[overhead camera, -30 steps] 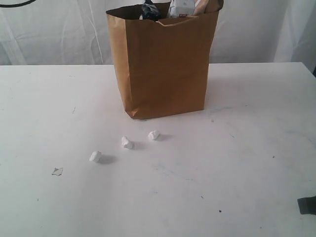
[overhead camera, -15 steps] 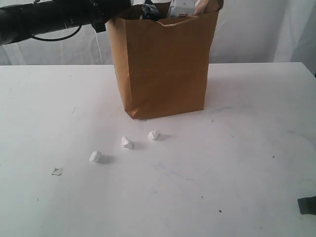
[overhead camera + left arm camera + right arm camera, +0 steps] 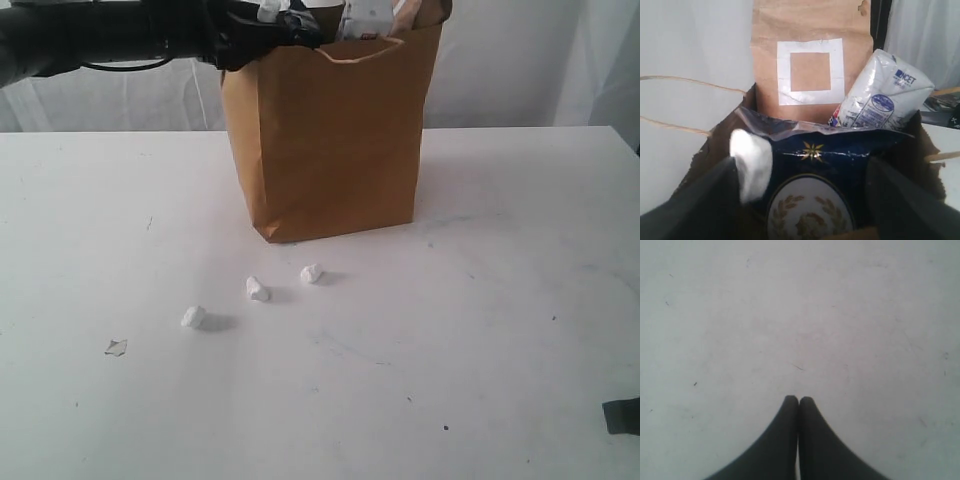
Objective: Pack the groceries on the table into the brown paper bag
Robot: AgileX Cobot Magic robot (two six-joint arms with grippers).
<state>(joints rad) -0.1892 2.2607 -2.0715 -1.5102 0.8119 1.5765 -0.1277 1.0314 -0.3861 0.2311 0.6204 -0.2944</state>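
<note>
The brown paper bag holds packets; the left pincer gapes over it beside a white lump, and the right pincer is pressed together, empty. Three lumps lie on the table.

Soft light from the left: the brown paper bag and white lumps throw faint shadows rightward on the pale table. The left hand looks blurred.

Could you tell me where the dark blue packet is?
Left wrist view: the dark blue packet stands inside the brown paper bag, beneath the left end effector.
</note>
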